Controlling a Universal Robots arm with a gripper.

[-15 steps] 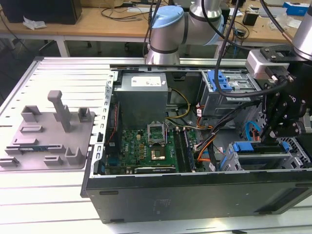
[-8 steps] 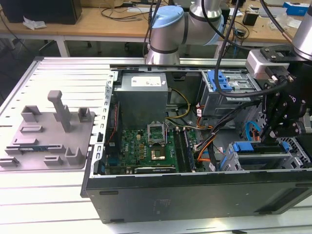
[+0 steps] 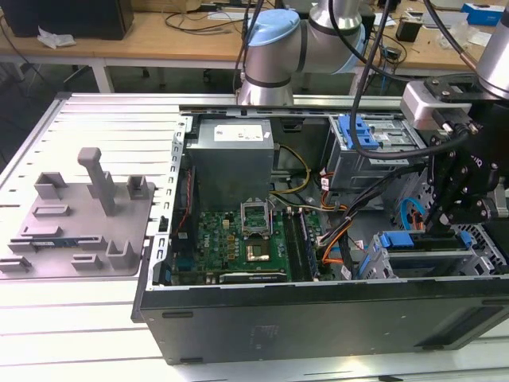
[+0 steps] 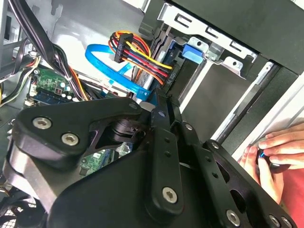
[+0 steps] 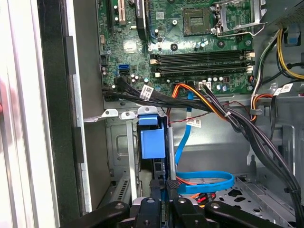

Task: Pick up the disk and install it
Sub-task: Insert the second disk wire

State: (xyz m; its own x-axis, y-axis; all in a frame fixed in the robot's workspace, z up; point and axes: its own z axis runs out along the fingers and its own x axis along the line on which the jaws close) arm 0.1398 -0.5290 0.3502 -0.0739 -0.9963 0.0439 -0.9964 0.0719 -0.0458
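Note:
The disk (image 3: pixel 419 241) stands on edge in the drive cage at the front corner of the open computer case, on the exterior view's right. Its blue rail frame faces up. In the first wrist view the disk's blue frame (image 5: pixel 153 138) sits in the cage slot, straight ahead of my fingertips. The second wrist view shows its blue tab (image 4: pixel 192 52) at the cage's far end. My black gripper (image 3: pixel 440 223) hangs right over the disk. Its fingers are drawn together, and the gripper (image 5: pixel 166 186) tips meet the disk's near end. The gripper (image 4: pixel 163 102) looks like one narrow column.
Blue data cables (image 5: pixel 209 182) and bundled power wires (image 5: pixel 223 111) lie beside the cage. The motherboard (image 3: pixel 238 235) and grey power-supply box (image 3: pixel 231 155) fill the case's left part. A second bay with a blue latch (image 3: pixel 362 131) sits behind. A person's hands hold a small black object beyond the case.

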